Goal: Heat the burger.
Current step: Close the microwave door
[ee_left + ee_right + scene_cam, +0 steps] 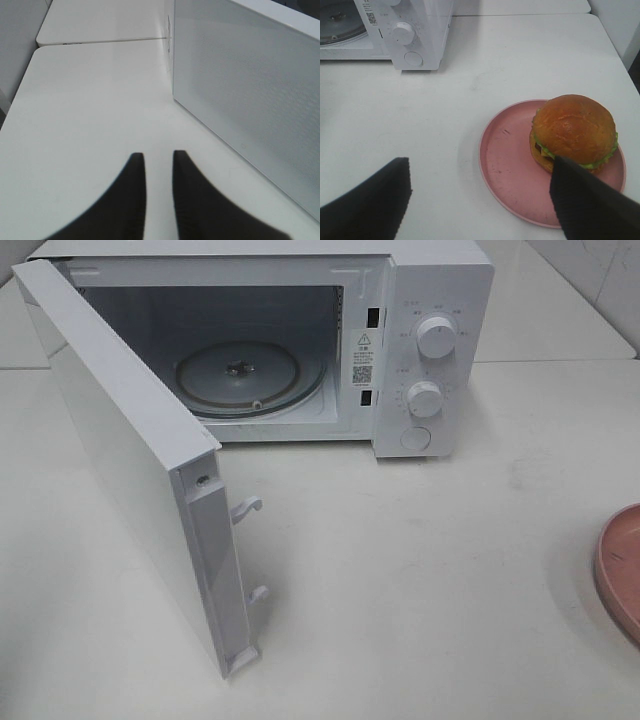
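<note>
Nearby, glossy domed burger (574, 132) on round pink plate (507, 170), right gripper (482, 192) spread wide, left gripper (159, 162) nearly closed, empty.

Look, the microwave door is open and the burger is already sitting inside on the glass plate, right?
Not quite. The microwave door is open, but its glass plate is bare in the exterior high view. The right wrist view shows the burger outside, on the pink plate.

High exterior view looks down on the open microwave (300, 340); left wrist view skims its door (250, 95) closely; right wrist view shares the pink plate (510, 165).
</note>
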